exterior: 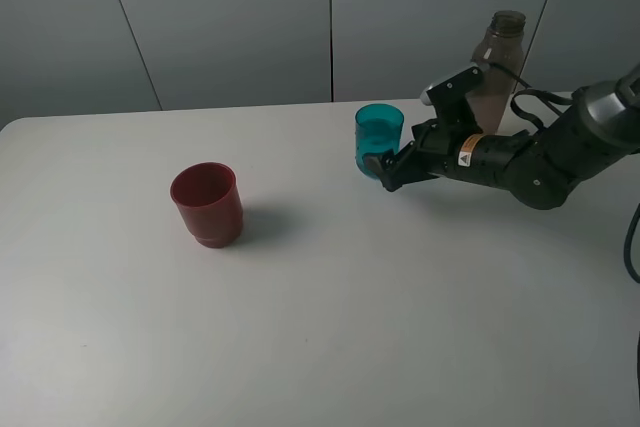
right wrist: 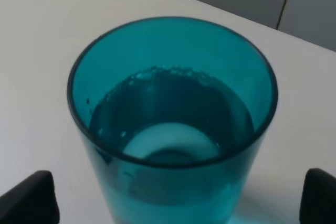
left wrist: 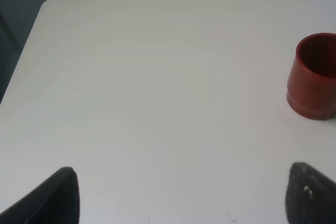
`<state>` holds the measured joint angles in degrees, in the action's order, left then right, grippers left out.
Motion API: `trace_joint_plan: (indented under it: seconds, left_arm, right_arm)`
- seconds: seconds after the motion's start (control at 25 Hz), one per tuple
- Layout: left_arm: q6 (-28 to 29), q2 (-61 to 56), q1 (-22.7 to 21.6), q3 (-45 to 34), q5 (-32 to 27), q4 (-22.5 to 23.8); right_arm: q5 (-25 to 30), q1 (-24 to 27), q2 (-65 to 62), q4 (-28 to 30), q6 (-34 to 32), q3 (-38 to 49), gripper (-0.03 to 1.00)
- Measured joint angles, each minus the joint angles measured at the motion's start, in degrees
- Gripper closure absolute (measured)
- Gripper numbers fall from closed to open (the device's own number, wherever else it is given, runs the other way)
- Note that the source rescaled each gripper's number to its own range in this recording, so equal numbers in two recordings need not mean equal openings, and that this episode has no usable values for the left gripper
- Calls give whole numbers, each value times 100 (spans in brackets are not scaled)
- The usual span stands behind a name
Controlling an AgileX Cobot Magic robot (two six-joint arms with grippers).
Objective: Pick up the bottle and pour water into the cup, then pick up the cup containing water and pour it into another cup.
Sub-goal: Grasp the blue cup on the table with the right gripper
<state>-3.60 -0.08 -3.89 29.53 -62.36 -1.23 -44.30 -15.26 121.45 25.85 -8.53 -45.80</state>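
The teal cup (exterior: 379, 129), holding water at the far right, is flanked low by the spread right claw (exterior: 383, 169), without contact. It should be squeezed evenly and carried upright to the red cup (exterior: 207, 204), left and nearer. The left claw (left wrist: 181, 199) is held spread, empty.

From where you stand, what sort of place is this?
Probably a lab or test room, not a home: a white table, plain grey wall panels, and a robot arm at a teal cup of water.
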Motion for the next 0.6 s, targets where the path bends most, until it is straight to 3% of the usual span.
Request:
trace_joint_plan:
  seconds: [0.6]
  left_arm:
    - [0, 0, 0, 0, 0, 0]
  right_arm:
    - [-18, -159, 532, -306, 60, -326, -3]
